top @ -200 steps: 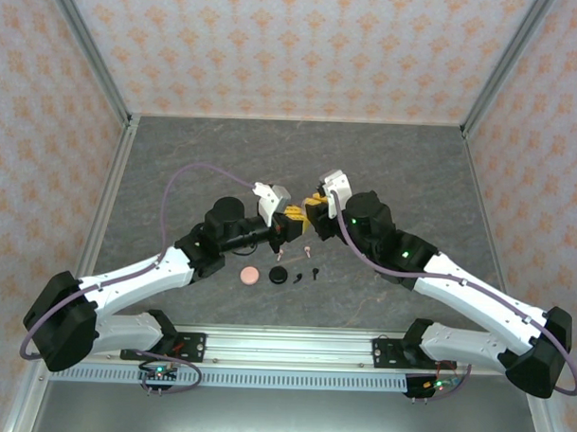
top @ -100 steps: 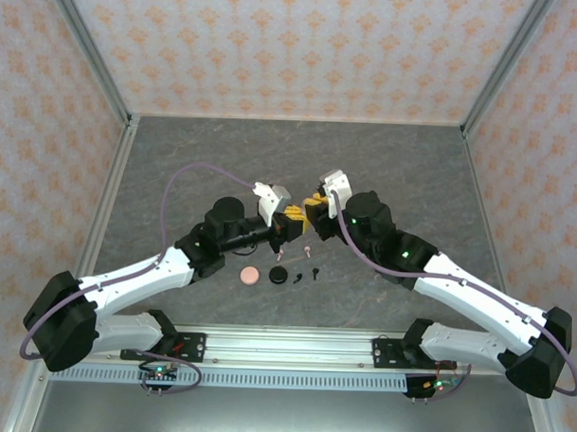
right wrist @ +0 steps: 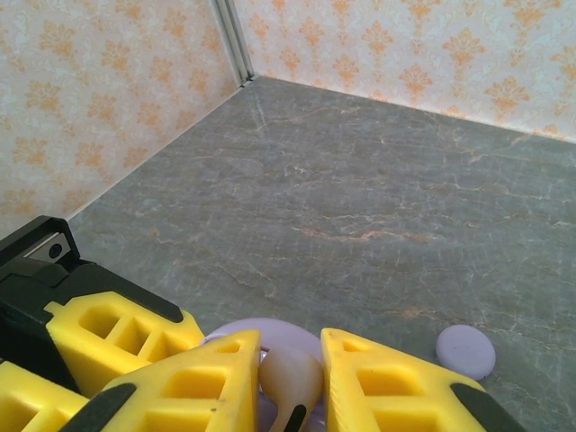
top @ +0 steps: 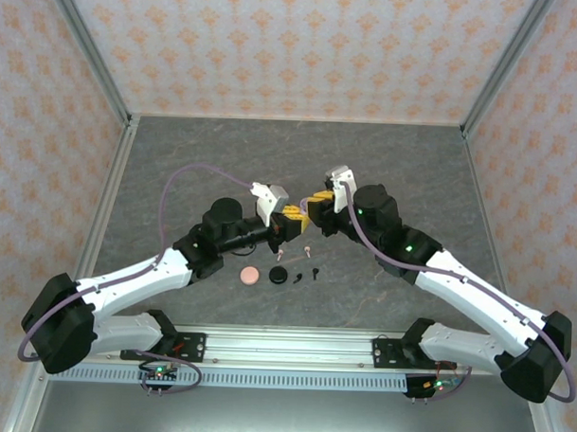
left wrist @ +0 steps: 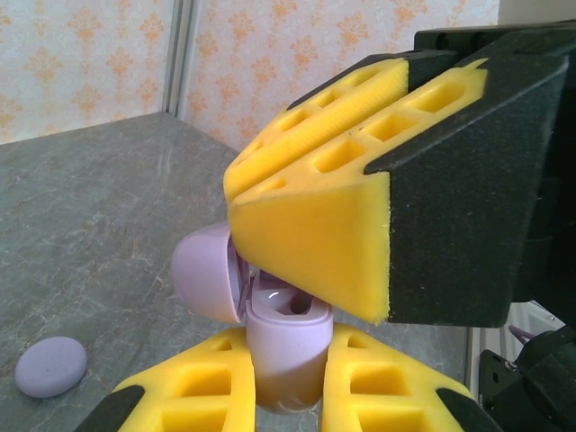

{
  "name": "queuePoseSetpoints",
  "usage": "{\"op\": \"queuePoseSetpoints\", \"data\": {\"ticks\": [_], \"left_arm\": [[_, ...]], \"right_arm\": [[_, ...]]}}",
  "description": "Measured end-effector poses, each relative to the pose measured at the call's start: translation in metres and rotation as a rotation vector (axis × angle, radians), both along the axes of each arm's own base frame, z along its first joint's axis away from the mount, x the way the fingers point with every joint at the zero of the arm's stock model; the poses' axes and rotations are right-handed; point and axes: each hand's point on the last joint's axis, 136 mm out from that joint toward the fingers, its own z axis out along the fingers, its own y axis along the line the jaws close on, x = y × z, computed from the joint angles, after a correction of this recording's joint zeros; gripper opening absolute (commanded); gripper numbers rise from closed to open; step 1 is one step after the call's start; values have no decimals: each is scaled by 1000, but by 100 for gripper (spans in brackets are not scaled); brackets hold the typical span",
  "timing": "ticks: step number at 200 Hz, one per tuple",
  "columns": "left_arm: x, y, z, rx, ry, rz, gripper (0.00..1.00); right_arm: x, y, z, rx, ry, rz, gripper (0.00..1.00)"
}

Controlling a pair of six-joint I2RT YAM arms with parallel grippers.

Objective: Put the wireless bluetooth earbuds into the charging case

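Our left gripper (left wrist: pixel 286 387) is clamped on the lavender charging case (left wrist: pixel 286 346), holding it upright with its lid (left wrist: pixel 205 274) swung open to one side and the inner well exposed. Our right gripper (right wrist: pixel 290 358) is pinched shut on a pale pink earbud (right wrist: pixel 290 382), the bud's rounded head toward the fingertips. It hangs right over the mouth of the case. From the left wrist, its yellow fingers (left wrist: pixel 315 243) sit against or just above the rim, and we cannot tell which.

We judge this to be the insertion step itself: the bud is lined up over the well but not yet seated. The next move calls for a short, slow approach with the bud matched to its socket. We should let go only once it drops home, while the left gripper holds the case steady.

On the table (top: pixel 366 162) near the arms lie a pink round case (top: pixel 251 274), a black case (top: pixel 279 274), a black earbud (top: pixel 316 272) and a lavender disc (right wrist: pixel 465 351).
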Motion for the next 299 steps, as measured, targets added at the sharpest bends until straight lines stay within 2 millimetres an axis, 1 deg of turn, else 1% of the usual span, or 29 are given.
{"op": "queuePoseSetpoints", "data": {"ticks": [34,175,230,265,299], "left_arm": [[0,0,-1,2,2,1,0],[1,1,0,-5,4,10,0],[3,2,5,-37,18,26,0],[5,2,12,-61,25,34,0],[7,-1,13,-74,43,36,0]], "right_arm": [[0,1,-2,12,19,6,23],[2,1,2,16,35,-2,22],[7,-1,10,27,-9,-20,21],[9,0,17,39,-40,-21,21],[10,0,22,47,-63,-22,21]]}}
